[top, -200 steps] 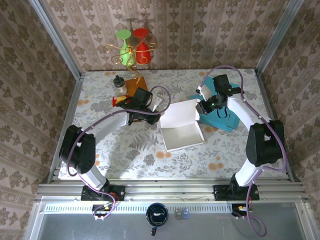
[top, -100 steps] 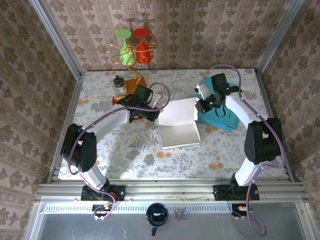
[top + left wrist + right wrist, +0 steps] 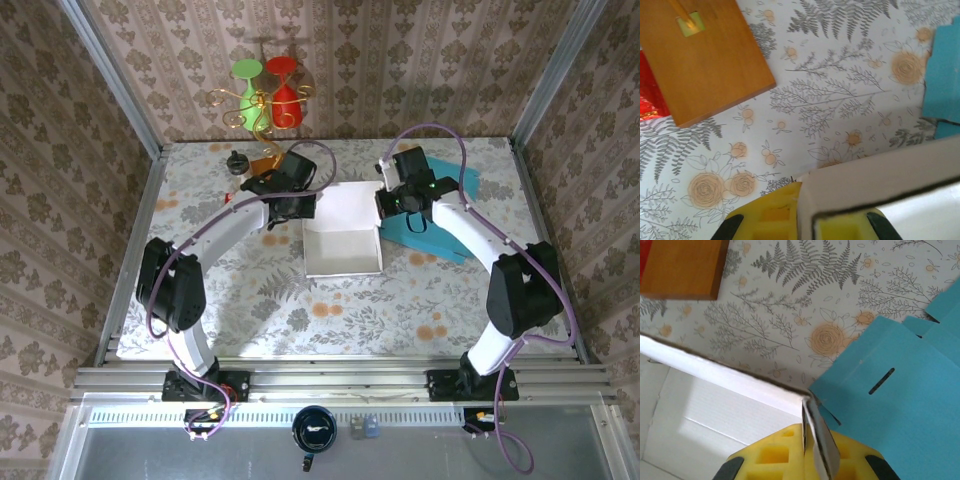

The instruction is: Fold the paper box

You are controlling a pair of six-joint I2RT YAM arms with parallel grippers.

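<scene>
The white paper box (image 3: 343, 238) stands open on the floral table, its lid tilted up at the back. My left gripper (image 3: 305, 205) is shut on the box's left rear corner; in the left wrist view the white cardboard wall (image 3: 880, 175) runs between the yellow fingers (image 3: 772, 212). On the right rear corner my right gripper (image 3: 387, 203) is shut as well. In the right wrist view a thin white flap (image 3: 817, 437) is pinched between the yellow pads (image 3: 775, 455), with the box's inside (image 3: 715, 425) to the left.
Flat blue cardboard (image 3: 440, 225) lies just right of the box, under the right arm. An orange wooden board (image 3: 262, 165) and a small dark bottle (image 3: 238, 163) sit at the back left. Green and red glasses on a gold stand (image 3: 265, 95) are by the back wall.
Both grippers have carried the box toward the back and a little left, and turned it square to the table. The right gripper closed on its corner flap.
</scene>
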